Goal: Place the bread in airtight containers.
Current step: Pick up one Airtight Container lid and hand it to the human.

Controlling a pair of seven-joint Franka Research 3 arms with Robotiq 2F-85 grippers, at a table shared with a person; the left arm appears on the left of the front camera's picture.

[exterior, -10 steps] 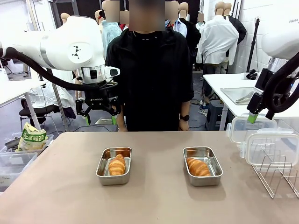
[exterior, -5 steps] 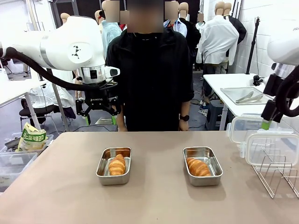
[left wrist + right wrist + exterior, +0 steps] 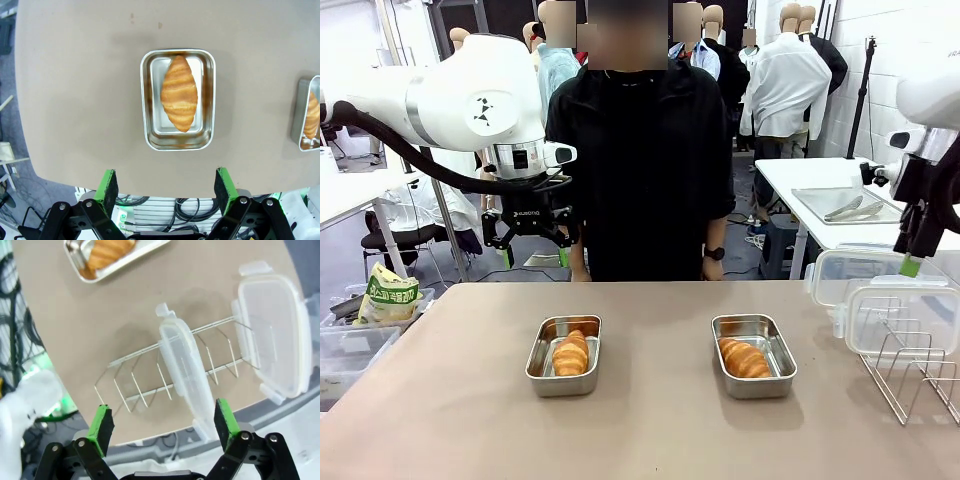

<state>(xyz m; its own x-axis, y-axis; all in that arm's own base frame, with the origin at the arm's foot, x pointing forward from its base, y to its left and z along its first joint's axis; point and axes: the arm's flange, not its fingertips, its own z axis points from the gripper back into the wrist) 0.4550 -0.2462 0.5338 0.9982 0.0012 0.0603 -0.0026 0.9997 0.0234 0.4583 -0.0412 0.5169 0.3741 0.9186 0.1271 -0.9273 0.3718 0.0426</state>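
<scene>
Front view: left croissant [image 3: 571,353] in left pan [image 3: 563,386], right croissant [image 3: 745,357] in right pan [image 3: 757,388]

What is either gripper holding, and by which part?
Nothing is held. The left gripper is open, clear of the stainless-steel pan holding a golden-brown croissant; the right gripper is open above the wire rack with a clear plastic lid.

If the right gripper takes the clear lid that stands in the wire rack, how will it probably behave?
The clear lid looks thin and see-through, so it is probably light and may flex under a pinch. It stands on edge in the wire rack, so a sideways push would likely tip it. Its smooth plastic may be slippery to grip.
</scene>
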